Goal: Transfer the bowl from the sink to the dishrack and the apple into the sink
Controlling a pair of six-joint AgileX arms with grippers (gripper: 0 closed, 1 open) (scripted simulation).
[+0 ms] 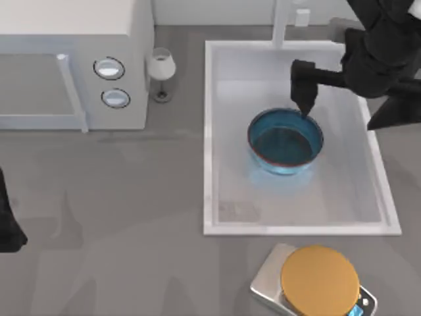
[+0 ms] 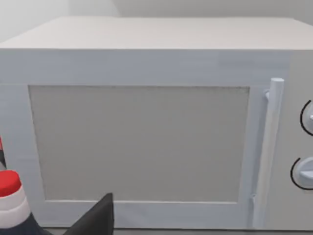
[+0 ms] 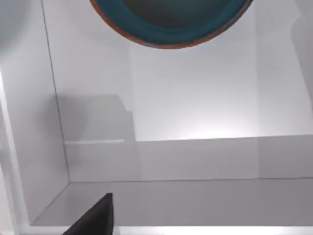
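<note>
The right tool point(image 1: 306, 105) hangs high above the far right part of the sink; I cannot tell how wide it stands. The bowl sits mid-basin, toward the bench's near edge from that tool. The left arm is parked at the bench's left edge, well apart, so the right arm is the nearer.

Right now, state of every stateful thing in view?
bowl: upright in the sink, looks empty
right gripper: high above the sink's far right part
left arm: parked at table's left edge
microwave: door shut
wine glass: upright
kitchen scale: nothing on it
</note>
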